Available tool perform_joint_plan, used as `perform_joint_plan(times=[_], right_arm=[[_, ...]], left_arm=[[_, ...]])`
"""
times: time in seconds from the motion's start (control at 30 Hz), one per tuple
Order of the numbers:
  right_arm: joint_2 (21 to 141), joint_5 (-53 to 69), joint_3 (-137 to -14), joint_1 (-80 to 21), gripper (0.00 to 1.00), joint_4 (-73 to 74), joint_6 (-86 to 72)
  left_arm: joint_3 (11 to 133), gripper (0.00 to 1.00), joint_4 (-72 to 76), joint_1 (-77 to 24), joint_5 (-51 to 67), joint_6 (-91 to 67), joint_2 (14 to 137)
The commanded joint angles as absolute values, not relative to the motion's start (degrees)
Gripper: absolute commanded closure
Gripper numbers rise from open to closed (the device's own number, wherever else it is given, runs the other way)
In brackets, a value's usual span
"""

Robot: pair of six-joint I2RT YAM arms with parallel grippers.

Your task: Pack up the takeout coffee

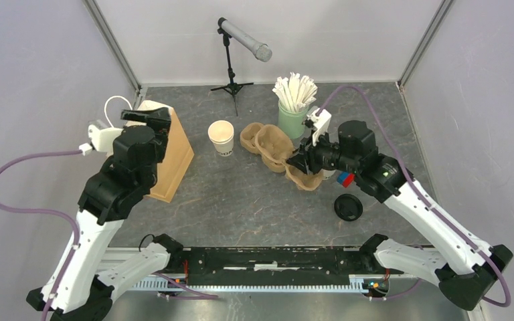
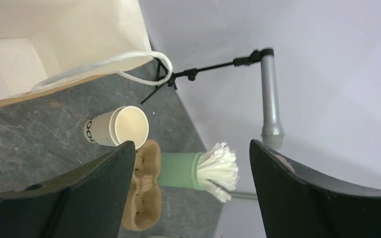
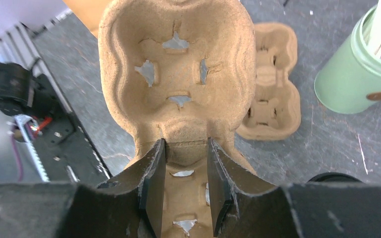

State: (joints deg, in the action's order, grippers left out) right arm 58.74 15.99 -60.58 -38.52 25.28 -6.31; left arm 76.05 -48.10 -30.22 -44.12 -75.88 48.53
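Takeout coffee [image 3: 333, 176] beside empty pulp cup carrier [image 3: 178, 74]

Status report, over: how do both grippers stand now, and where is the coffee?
Left gripper open, by paper bag. Right gripper shut on pulp cup carrier. Lidded coffee not clearly in view. Loose black lid lies alone.

We've got a dark stone-look table [image 1: 241, 200] carrying a brown paper bag [image 1: 174, 157], a lidless white cup [image 1: 221, 137] (maybe a stack, hard to tell), pulp cup carriers [image 1: 268, 144], a green straw holder [image 1: 292, 122], a loose black lid [image 1: 348, 207] and a mic stand [image 1: 232, 87].
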Motion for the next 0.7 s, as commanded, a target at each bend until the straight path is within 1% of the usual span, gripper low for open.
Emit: perform_joint_plan(times=[0.0, 0.07, 0.13, 0.23, 0.4, 0.5, 0.67], right_arm=[[56.6, 21.5, -66.4, -38.5, 0.63, 28.1, -12.1], [56.8, 24.5, -67.1, -38.5, 0.63, 28.2, -14.0], [56.5, 25.1, -67.6, -38.5, 0.63, 28.7, -14.7], [55.9, 24.5, -68.3, -38.5, 0.64, 30.3, -14.4], [56.3, 24.5, -70.3, -38.5, 0.64, 33.9, -13.7], [56.6, 24.6, -70.6, -38.5, 0.64, 34.4, -13.9], [57.2, 24.6, -71.8, -38.5, 0.65, 36.4, -12.9]], left_arm=[[80.4, 0.13, -61.1, -29.9, -55.0, -97.4, 47.5], [78.1, 0.17, -58.3, -29.9, -57.8, -96.5, 46.1], [75.2, 0.18, -53.4, -29.9, -59.8, -94.5, 44.5], [72.6, 0.18, -52.0, -29.9, -59.5, -97.3, 44.5], [69.3, 0.15, -50.8, -29.9, -54.4, -104.9, 46.2], [69.1, 0.17, -47.4, -29.9, -54.9, -103.4, 47.2], [70.2, 0.16, -41.7, -29.7, -57.4, -99.9, 49.5]])
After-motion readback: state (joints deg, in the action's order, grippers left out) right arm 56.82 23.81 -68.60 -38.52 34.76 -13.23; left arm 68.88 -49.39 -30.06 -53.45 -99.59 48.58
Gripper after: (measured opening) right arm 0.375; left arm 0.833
